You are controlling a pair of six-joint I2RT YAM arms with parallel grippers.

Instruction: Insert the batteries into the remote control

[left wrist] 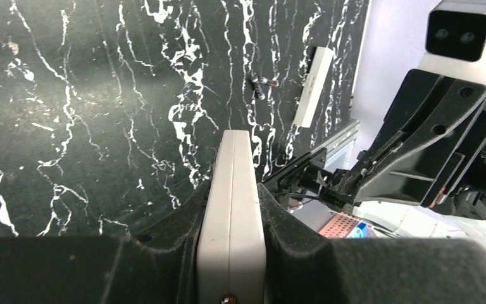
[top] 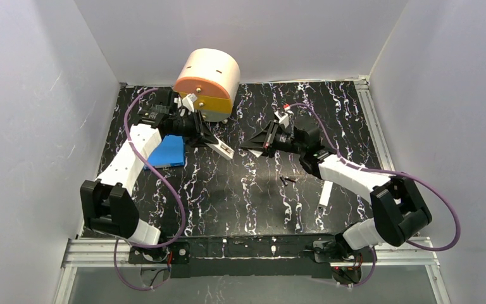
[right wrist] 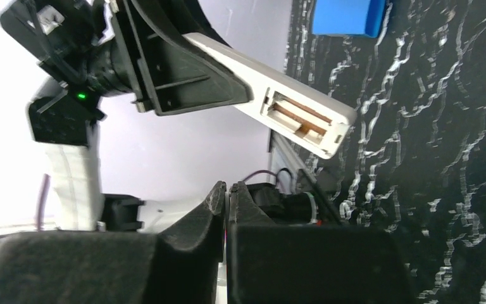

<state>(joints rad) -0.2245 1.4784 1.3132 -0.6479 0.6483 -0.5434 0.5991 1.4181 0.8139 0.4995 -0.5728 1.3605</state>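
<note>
Black white-veined tabletop is enclosed by white walls. An orange-and-cream drum is seen at the back, and a blue block is seen left of centre. The left gripper is clamped on the remote control, which is held off the surface with its free end angled toward the right gripper (open battery bay is shown in the right wrist view). The right gripper's fingers are pressed together with nothing between them, near the remote's end. A long white bar is laid at the right. The batteries are left lying side by side on the table, near the bar, well apart from the remote.
</note>
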